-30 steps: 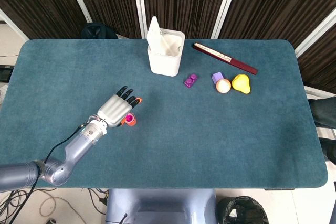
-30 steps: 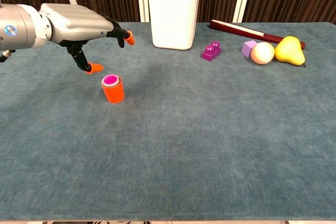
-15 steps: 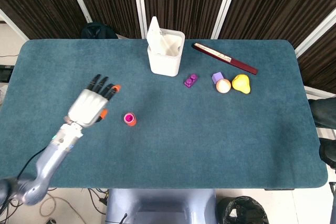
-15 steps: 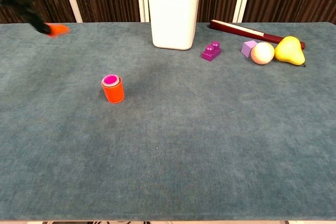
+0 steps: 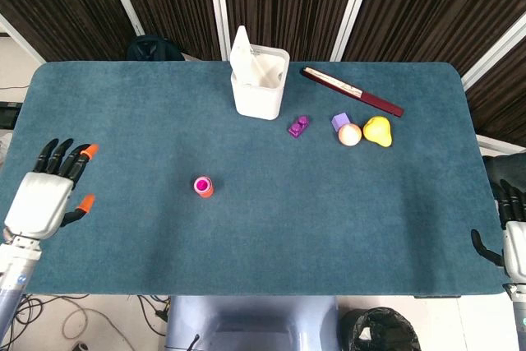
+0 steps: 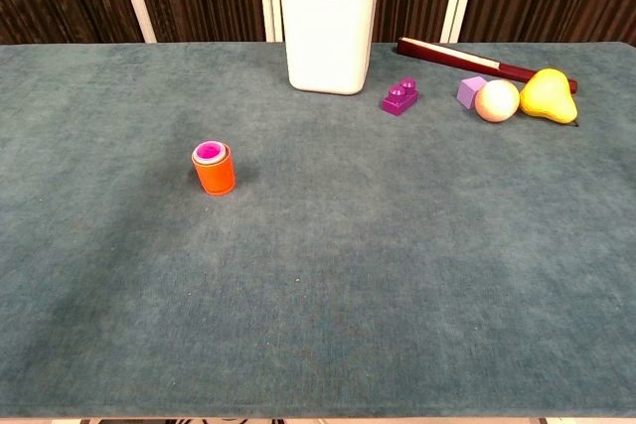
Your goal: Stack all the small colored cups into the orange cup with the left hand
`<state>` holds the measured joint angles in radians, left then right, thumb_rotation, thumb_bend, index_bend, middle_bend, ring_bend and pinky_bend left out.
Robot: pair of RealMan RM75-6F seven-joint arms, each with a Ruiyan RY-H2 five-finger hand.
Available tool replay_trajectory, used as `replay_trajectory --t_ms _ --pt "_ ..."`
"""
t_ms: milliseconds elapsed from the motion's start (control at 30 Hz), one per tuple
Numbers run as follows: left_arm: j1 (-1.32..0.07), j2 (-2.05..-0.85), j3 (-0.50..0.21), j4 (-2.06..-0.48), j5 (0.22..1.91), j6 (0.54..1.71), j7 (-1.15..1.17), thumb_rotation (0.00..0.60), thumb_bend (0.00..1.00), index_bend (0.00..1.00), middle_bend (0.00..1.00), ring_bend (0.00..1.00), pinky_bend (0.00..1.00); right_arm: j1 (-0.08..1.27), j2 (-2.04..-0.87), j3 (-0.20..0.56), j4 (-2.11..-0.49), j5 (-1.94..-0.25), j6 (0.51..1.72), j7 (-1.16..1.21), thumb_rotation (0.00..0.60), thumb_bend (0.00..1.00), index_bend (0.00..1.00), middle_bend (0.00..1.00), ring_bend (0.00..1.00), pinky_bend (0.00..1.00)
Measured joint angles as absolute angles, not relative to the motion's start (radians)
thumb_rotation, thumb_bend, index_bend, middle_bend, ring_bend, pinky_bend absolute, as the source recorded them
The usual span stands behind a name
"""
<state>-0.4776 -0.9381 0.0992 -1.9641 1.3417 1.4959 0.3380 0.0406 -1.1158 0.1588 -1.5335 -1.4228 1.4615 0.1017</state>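
1. Your left hand (image 5: pixel 45 197) hangs at the table's (image 5: pixel 345 228) near-left edge, fingers spread, holding nothing, well apart from the orange cup (image 5: pixel 203 187).
2. Your right hand (image 5: pixel 511 240) sits off the near-right corner; whether its fingers are spread or curled is unclear.
3. The orange cup stands upright left of centre, a pink cup (image 6: pixel 209 152) nested inside.
4. Farther back: white bin (image 5: pixel 259 82), purple brick (image 5: pixel 298 127), purple cube (image 5: pixel 340 121), ball (image 5: pixel 350 135), yellow pear (image 5: pixel 378 131), dark red stick (image 5: pixel 352 91).
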Motion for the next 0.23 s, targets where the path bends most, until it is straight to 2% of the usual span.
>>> replay_trajectory --t_ms 233 --pt "-0.406 -0.933 0.115 -1.914 1.415 1.532 0.265 0.600 0.31 0.07 0.10 0.00 0.01 0.052 -1.117 0.136 -1.510 -1.462 1.467 0.125 0.600 0.43 0.04 0.00 0.04 0.00"
